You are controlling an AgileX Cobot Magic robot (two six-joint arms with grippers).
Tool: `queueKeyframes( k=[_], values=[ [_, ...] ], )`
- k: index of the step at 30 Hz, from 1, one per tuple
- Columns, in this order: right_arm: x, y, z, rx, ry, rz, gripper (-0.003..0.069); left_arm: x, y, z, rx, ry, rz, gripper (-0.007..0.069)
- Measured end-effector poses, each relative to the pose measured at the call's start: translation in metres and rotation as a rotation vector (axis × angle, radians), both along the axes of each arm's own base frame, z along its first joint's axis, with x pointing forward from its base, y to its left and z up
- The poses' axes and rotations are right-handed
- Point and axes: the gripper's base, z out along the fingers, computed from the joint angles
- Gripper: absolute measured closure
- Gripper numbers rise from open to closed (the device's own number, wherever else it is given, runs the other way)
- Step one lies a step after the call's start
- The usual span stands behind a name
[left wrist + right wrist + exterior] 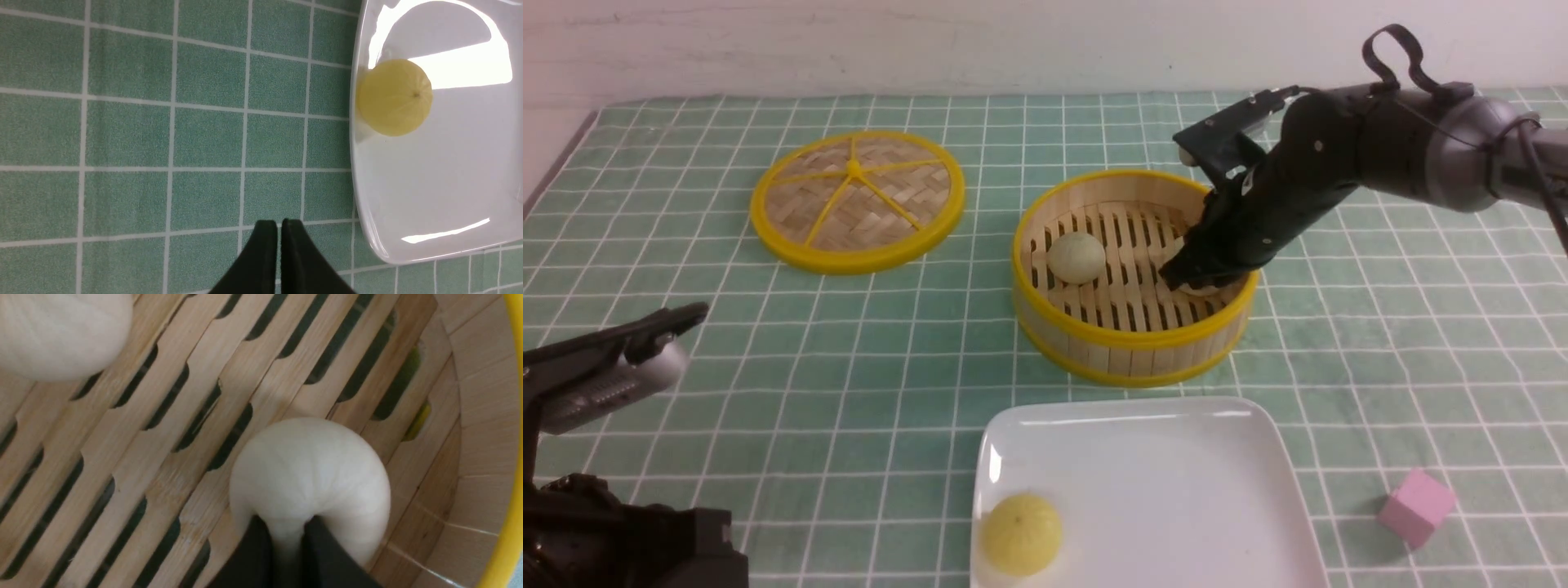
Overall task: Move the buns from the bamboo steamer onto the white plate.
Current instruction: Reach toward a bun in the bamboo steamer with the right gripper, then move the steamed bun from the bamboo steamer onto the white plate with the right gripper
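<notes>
Your right gripper (286, 533) pinched the bun (310, 469) at three o'clock in the bamboo steamer (470, 416); you needed a slow vertical lift clearing the rim. Your left gripper (279, 222) was closed, empty.

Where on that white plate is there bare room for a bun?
Most of the white plate is bare, from the yellow ball by the middle of its left edge across to its right rim. Crowded: the bamboo steamer, where the right hand pinches the right bun, the left bun alongside.
</notes>
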Motion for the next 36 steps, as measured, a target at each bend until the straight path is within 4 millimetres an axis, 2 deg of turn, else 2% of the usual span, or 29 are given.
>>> queueKeyframes(
  k=[3, 7, 9, 10, 11, 12, 13, 14, 16, 17, 21, 22, 23, 24, 25, 27, 28, 29, 32, 36],
  values=[
    [-0.003, 0.000, 0.006, 0.015, 0.014, -0.009, 0.0638, -0.001, 0.000, -0.002, -0.003, 0.005, 0.002, 0.0576],
    [-0.019, -0.005, 0.039, 0.023, 0.036, -0.006, 0.0638, -0.002, 0.000, -0.005, -0.004, 0.015, 0.003, 0.0573],
    [-0.043, -0.011, 0.078, 0.028, 0.072, 0.001, 0.0638, -0.002, 0.000, -0.005, -0.005, 0.017, 0.003, 0.0571],
    [-0.043, -0.011, 0.077, 0.024, 0.083, 0.003, 0.0638, -0.002, 0.000, -0.005, -0.005, 0.017, 0.003, 0.0571],
    [-0.063, -0.018, 0.106, 0.031, 0.104, -0.002, 0.0638, -0.002, 0.000, -0.005, -0.007, 0.016, 0.004, 0.0570],
    [-0.079, -0.023, 0.122, 0.028, 0.143, -0.007, 0.0638, -0.002, -0.001, -0.005, -0.008, 0.016, 0.004, 0.0568],
    [-0.082, -0.024, 0.127, 0.033, 0.143, -0.011, 0.0638, -0.002, -0.001, -0.005, -0.008, 0.016, 0.004, 0.0568],
    [-0.096, -0.028, 0.140, 0.038, 0.174, -0.020, 0.0638, -0.002, -0.001, -0.005, -0.008, 0.016, 0.004, 0.0566],
    [-0.117, -0.030, 0.154, 0.054, 0.202, -0.018, 0.0638, -0.002, -0.001, -0.005, -0.010, 0.016, 0.004, 0.0565],
    [-0.124, -0.029, 0.154, 0.052, 0.212, -0.011, 0.0638, -0.002, -0.001, -0.005, -0.013, 0.016, 0.005, 0.0563],
    [-0.150, -0.018, 0.142, 0.039, 0.272, 0.027, 0.0638, -0.002, -0.001, -0.005, -0.023, 0.014, 0.008, 0.0557],
    [-0.161, -0.009, 0.129, 0.025, 0.312, 0.045, 0.0638, -0.002, -0.001, -0.005, -0.024, 0.014, 0.008, 0.0556],
    [-0.162, -0.009, 0.124, 0.021, 0.321, 0.040, 0.0638, -0.002, -0.001, -0.005, -0.024, 0.014, 0.008, 0.0556],
    [-0.173, 0.002, 0.102, 0.005, 0.340, 0.046, 0.0636, -0.001, -0.002, -0.005, -0.025, 0.014, 0.009, 0.0552],
    [-0.177, 0.006, 0.090, -0.003, 0.337, 0.039, 0.0635, -0.001, -0.002, -0.005, -0.026, 0.014, 0.009, 0.0552],
    [-0.182, 0.012, 0.068, -0.030, 0.302, 0.021, 0.0627, -0.001, -0.002, -0.005, -0.026, 0.014, 0.009, 0.0550],
    [-0.182, 0.012, 0.065, -0.033, 0.296, 0.019, 0.0626, -0.001, -0.002, -0.005, -0.026, 0.014, 0.009, 0.0550],
    [-0.184, 0.016, 0.048, -0.057, 0.255, 0.002, 0.0613, -0.001, -0.002, -0.005, -0.026, 0.012, 0.010, 0.0548],
    [-0.184, 0.021, 0.023, -0.097, 0.184, -0.014, 0.0578, -0.001, -0.002, -0.005, -0.026, 0.013, 0.010, 0.0547],
    [-0.183, 0.031, 0.000, -0.114, 0.165, -0.058, 0.0474, -0.001, -0.002, -0.005, -0.026, 0.013, 0.010, 0.0544]
  ],
)
